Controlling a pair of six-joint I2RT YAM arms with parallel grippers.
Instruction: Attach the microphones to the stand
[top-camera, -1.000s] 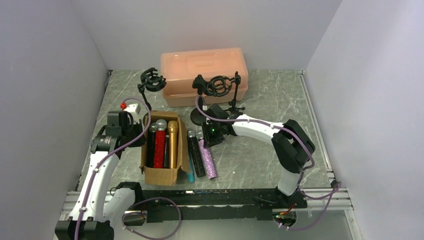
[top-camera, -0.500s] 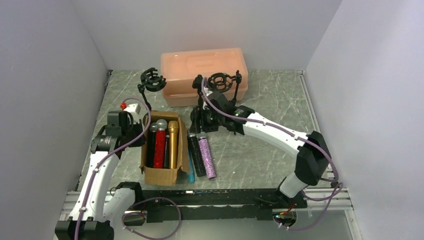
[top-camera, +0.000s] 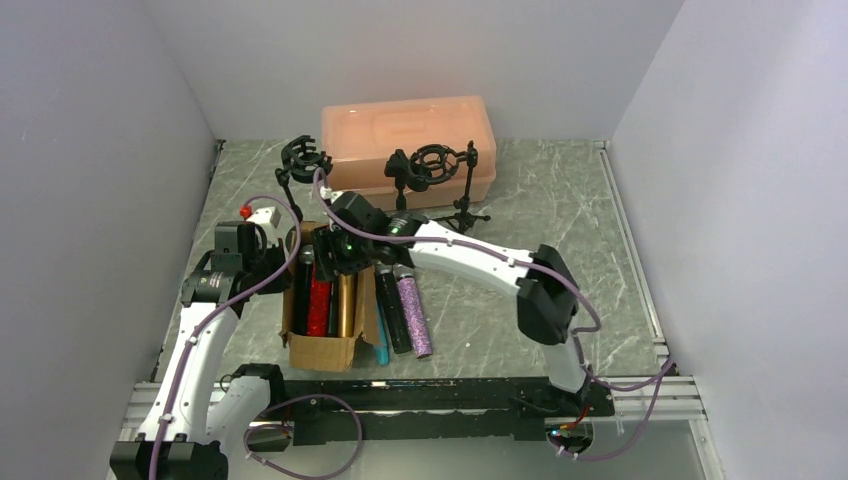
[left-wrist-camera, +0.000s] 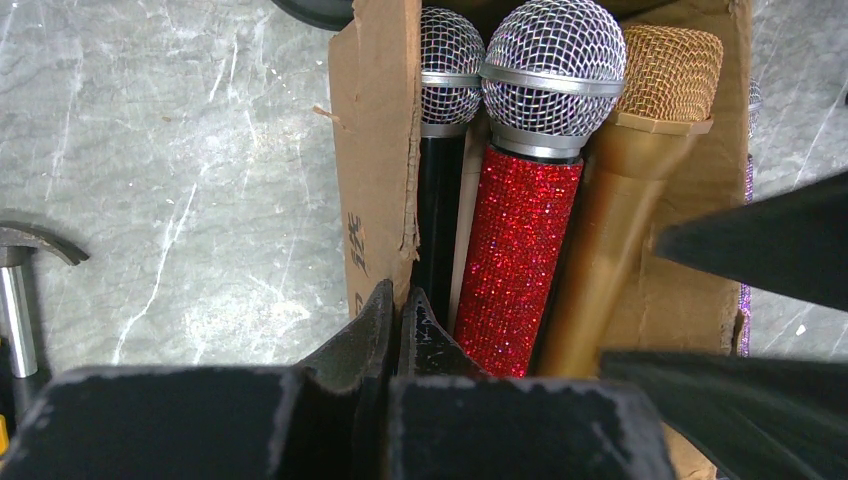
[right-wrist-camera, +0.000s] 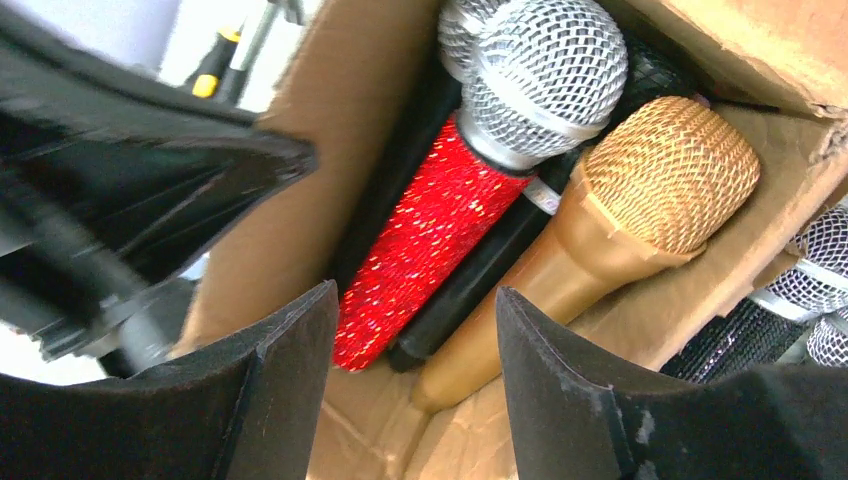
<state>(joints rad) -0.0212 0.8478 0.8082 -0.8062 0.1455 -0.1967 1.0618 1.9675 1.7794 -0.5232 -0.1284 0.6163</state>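
Observation:
A cardboard box (top-camera: 320, 350) holds a black microphone (left-wrist-camera: 440, 200), a red glitter microphone (left-wrist-camera: 520, 250) and a gold microphone (left-wrist-camera: 620, 220), heads toward the back. My right gripper (right-wrist-camera: 415, 292) hangs open over the box, above the head ends of the red glitter microphone (right-wrist-camera: 440, 230) and gold microphone (right-wrist-camera: 620, 210), holding nothing. My left gripper (left-wrist-camera: 400, 298) is shut, its tips at the box's left wall (left-wrist-camera: 375, 180); whether it pinches the cardboard is unclear. Three black stands with clips stand behind the box, all clips bare.
A black glitter microphone (top-camera: 392, 310), a purple glitter one (top-camera: 413, 315) and a teal one (top-camera: 381, 352) lie on the table right of the box. A peach plastic case (top-camera: 408, 125) sits at the back. Grey walls close in left and right.
My right arm swung left from beside the right stand to above the cardboard box, and its jaws opened wider. The left arm and the microphones stayed put.

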